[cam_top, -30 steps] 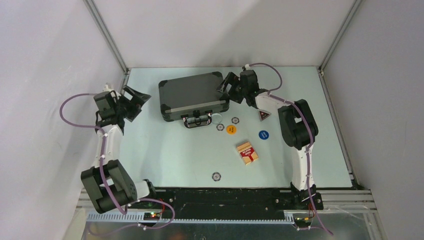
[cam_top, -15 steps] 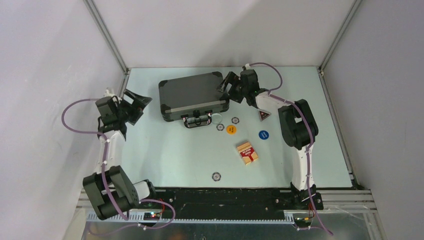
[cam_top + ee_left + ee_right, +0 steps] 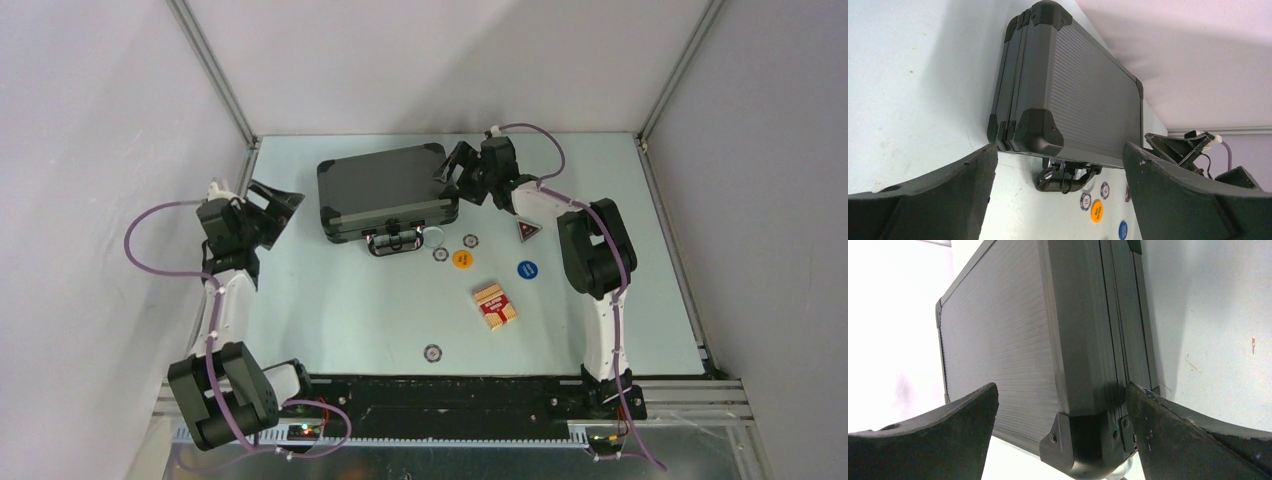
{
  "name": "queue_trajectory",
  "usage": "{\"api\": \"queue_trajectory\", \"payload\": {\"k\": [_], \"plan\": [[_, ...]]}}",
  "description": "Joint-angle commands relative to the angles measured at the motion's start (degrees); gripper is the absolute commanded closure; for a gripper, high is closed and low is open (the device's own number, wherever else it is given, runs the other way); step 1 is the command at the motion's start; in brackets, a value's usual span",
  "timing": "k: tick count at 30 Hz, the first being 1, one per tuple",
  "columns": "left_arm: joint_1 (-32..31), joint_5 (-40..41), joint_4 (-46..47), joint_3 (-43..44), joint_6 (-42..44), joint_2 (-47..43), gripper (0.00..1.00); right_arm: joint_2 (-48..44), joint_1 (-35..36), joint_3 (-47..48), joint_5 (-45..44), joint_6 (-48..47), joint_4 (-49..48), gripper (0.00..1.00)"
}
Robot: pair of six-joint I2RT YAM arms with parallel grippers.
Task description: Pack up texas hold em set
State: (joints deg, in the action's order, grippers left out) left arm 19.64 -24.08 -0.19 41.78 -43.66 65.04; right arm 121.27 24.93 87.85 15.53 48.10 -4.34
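The left gripper (image 3: 278, 212) is drawn back slightly toward the near edge of the table (image 3: 330, 320), and its wrist is brought a little nearer the briefcase (image 3: 385, 190). The purple cable (image 3: 135, 250) loop is lowered along the left edge.

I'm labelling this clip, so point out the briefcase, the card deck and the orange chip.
briefcase (image 3: 385, 188), top external view, middle of the lid.
card deck (image 3: 494, 305), top external view, centre of its face.
orange chip (image 3: 462, 259), top external view, centre of the disc.
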Motion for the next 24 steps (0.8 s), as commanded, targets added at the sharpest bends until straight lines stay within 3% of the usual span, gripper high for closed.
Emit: {"api": "queue_trajectory", "payload": {"k": [1,24], "plan": [[-1.6,1.3,6.1,-0.3,-2.1,0.6,0.02,-5.3,2.0,4.6,8.2,3.2,-3.4,0.00],[-6.7,2.8,13.2,1.5,-7.5,11.4,0.02,-5.1,0.9,10.6,9.5,1.8,-0.1,0.00]]}}
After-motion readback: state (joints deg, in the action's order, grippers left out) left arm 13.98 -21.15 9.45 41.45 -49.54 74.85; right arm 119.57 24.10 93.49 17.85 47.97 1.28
